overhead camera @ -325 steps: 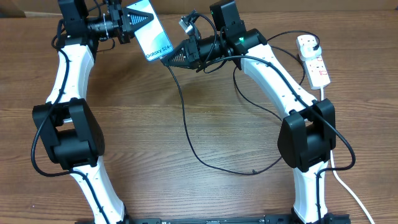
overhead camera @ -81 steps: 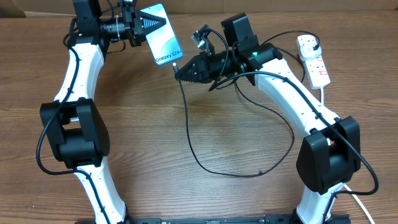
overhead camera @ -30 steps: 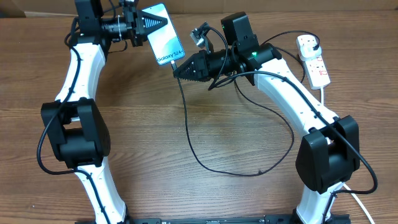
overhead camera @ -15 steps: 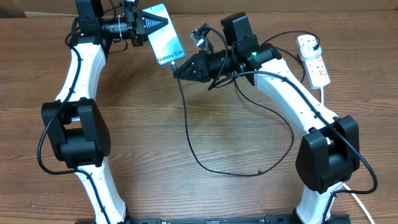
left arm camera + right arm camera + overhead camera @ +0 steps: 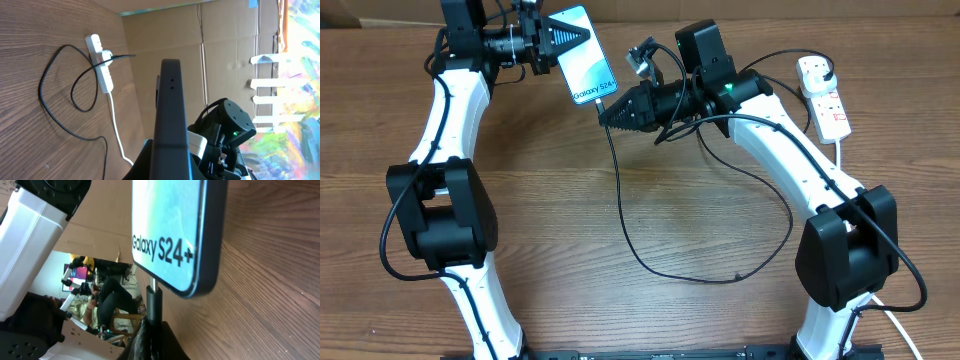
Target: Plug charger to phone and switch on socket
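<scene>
Charger between right end effector, phone

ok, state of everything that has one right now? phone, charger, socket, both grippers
phone: screen lit, held in the air by left gripper.
charger: plug in socket; tip at phone's bottom port, full seating unclear.
socket: charger plug in one outlet; switch position unreadable.
left gripper: shut on phone.
right gripper: shut on charger's connector end.

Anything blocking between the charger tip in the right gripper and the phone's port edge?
Nothing visible. The charger tip already meets the phone at its short edge below the Galaxy S24+ text, with the right gripper shut on it. Whether it's fully seated can't be told.
</scene>
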Controlling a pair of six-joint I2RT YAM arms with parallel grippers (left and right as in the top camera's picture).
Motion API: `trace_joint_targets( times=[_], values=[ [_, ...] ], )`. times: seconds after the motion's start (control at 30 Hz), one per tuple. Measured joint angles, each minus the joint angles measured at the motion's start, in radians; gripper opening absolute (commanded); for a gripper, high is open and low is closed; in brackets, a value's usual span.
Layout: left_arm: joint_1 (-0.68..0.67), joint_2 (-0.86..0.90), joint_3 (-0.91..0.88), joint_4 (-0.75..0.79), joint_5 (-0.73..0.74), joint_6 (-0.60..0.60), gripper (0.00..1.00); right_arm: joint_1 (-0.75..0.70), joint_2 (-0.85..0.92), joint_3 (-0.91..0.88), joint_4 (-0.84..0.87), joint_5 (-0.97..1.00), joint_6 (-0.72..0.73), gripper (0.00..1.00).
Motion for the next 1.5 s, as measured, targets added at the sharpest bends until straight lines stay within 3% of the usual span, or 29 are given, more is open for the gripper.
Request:
trace_joint_targets(
  times=[1.5],
  values=[
    [0.003, 0.0, 0.0, 0.004, 0.003, -0.002, 0.04, 0.001, 0.0, 0.0, 0.02, 0.008, 0.053, 0.04]
  ],
)
